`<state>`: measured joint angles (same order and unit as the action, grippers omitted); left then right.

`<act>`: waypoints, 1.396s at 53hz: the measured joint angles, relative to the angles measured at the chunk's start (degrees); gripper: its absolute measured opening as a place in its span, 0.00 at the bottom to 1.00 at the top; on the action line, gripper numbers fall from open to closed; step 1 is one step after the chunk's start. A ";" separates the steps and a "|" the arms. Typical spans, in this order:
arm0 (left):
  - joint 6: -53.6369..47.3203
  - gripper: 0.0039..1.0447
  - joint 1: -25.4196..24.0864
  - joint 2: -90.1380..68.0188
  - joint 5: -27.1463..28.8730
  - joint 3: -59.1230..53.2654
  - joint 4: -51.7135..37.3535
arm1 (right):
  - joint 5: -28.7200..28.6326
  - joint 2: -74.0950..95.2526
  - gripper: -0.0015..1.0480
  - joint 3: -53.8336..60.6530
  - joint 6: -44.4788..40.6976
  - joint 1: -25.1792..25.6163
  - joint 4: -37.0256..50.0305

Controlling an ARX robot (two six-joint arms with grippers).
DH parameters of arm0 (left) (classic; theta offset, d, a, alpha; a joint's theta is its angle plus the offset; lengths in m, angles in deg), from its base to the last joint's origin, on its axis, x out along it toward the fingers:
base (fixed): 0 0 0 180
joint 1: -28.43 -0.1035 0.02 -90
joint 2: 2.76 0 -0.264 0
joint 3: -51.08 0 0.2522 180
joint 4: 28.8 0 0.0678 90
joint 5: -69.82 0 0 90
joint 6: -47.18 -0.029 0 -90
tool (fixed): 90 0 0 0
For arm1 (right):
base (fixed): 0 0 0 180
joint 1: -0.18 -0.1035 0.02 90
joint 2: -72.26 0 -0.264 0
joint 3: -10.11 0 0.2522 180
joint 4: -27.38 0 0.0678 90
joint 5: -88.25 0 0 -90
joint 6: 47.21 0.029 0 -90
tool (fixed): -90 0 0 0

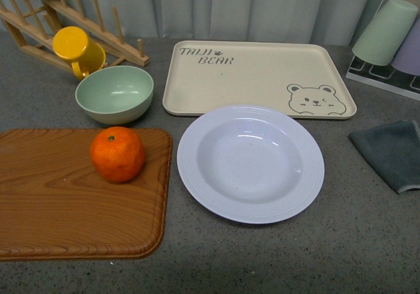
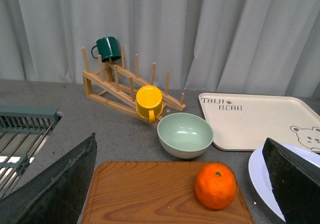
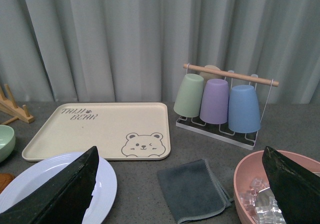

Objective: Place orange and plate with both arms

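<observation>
An orange (image 1: pixel 117 153) sits on a wooden board (image 1: pixel 59 209) at the left of a grey table. Just beside the board, to its right, lies an empty pale plate (image 1: pixel 189 166), flat on the table, close to the orange but not touching it. This split probably suits the two arms: the fruit lies on the left arm's side and the plate nearer the right arm.

Behind the orange stands a green bowl (image 1: pixel 115 113), and behind that a yellow mug (image 1: pixel 73 48) hangs on a wooden rack (image 1: pixel 98 28). A beige bear tray (image 1: pixel 249 77) lies bare behind the plate, perhaps as the place to set things. A grey cloth (image 1: pixel 390 151) lies far right.

Neither arm shows in the front view. The left gripper (image 2: pixel 179 139) hangs above the board, its dark fingers (image 2: pixel 60 184) spread wide, empty and touching nothing. The right gripper (image 3: pixel 180 149) is likewise spread wide and empty, with the plate's edge below one finger.
</observation>
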<state>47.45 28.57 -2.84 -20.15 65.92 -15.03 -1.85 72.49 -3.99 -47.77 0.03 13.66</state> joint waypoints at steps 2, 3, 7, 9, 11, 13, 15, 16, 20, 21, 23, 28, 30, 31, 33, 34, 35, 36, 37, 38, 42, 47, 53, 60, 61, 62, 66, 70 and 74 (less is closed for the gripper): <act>0.00 0.94 0.00 0.00 0.00 0.00 0.00 | 0.00 0.00 0.91 0.00 0.00 0.00 0.00; 0.00 0.94 0.00 0.00 0.00 0.00 0.00 | 0.00 0.00 0.91 0.00 0.00 0.00 0.00; 0.00 0.94 0.00 0.00 0.00 0.00 0.00 | 0.00 0.00 0.91 0.00 0.00 0.00 0.00; 0.00 0.94 0.00 0.00 0.00 0.00 0.00 | 0.00 0.00 0.91 0.00 0.00 0.00 0.00; 0.00 0.94 0.00 0.00 0.00 0.00 0.00 | 0.00 0.00 0.91 0.00 0.00 0.00 0.00; 0.00 0.94 0.00 0.00 0.00 0.00 0.00 | 0.00 0.00 0.91 0.00 0.00 0.00 0.00; 0.00 0.94 0.00 0.00 0.00 0.00 0.00 | 0.00 0.00 0.91 0.00 0.00 0.00 0.00; 0.00 0.94 0.00 0.00 0.00 0.00 0.00 | 0.00 0.00 0.91 0.00 0.00 0.00 0.00; 0.00 0.94 0.00 0.00 0.00 0.00 0.00 | 0.00 0.00 0.91 0.00 0.00 0.00 0.00; 0.00 0.94 0.00 0.00 0.00 0.00 0.00 | 0.00 0.00 0.91 0.00 0.00 0.00 0.00; 0.00 0.94 0.00 0.00 0.00 0.00 0.00 | 0.00 0.00 0.91 0.00 0.00 0.00 0.00; 0.00 0.94 0.00 0.00 0.00 0.00 0.00 | 0.00 0.00 0.91 0.00 0.00 0.00 0.00; 0.00 0.94 0.00 0.00 0.00 0.00 0.00 | 0.00 0.00 0.91 0.00 0.00 0.00 0.00; 0.00 0.94 0.00 0.00 0.00 0.00 0.00 | 0.00 0.00 0.91 0.00 0.00 0.00 0.00; 0.00 0.94 0.00 0.00 0.00 0.00 0.00 | 0.00 0.00 0.91 0.00 0.00 0.00 0.00; 0.00 0.94 0.00 0.00 0.00 0.00 0.00 | 0.00 0.00 0.91 0.00 0.00 0.00 0.00; 0.00 0.94 0.00 0.00 0.00 0.00 0.00 | 0.00 0.00 0.91 0.00 0.00 0.00 0.00; 0.00 0.94 0.00 0.00 0.00 0.00 0.00 | 0.00 0.00 0.91 0.00 0.00 0.00 0.00; 0.00 0.94 0.00 0.00 0.00 0.00 0.00 | 0.00 0.00 0.91 0.00 0.00 0.00 0.00; 0.00 0.94 0.00 0.00 0.00 0.00 0.00 | 0.00 0.00 0.91 0.00 0.00 0.00 0.00; 0.00 0.94 0.02 0.00 0.00 0.00 0.02 | 0.00 0.00 0.91 0.00 0.00 0.00 0.00; 3.87 0.94 5.68 -6.14 17.70 0.74 -0.57 | 0.00 0.00 0.91 0.00 0.00 0.00 0.00; 7.45 0.94 5.97 -20.15 22.43 2.12 -9.84 | 0.00 0.00 0.91 0.00 0.00 0.07 0.00; 10.05 0.94 5.60 -37.86 19.69 5.70 -22.36 | -0.02 0.00 0.91 0.00 0.00 0.07 0.00; 10.16 0.94 5.95 -40.94 19.41 6.36 -24.50 | 0.00 0.00 0.91 0.00 0.00 0.07 0.00; 10.34 0.94 6.12 -42.34 19.39 6.67 -25.55 | 0.00 0.00 0.91 0.00 0.00 0.07 0.00; 12.26 0.94 7.82 -53.46 18.14 8.94 -33.35 | 0.00 0.00 0.91 0.00 0.00 0.07 0.00; 13.88 0.94 9.75 -61.90 17.94 11.10 -37.88 | 0.00 0.00 0.91 0.00 0.00 0.07 0.00; 15.85 0.94 11.28 -69.59 17.62 13.42 -40.94 | 0.00 0.00 0.91 0.00 0.00 0.07 0.00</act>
<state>63.30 39.85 -72.43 -2.53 79.34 -55.96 -1.85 72.49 -3.99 -47.77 0.10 13.66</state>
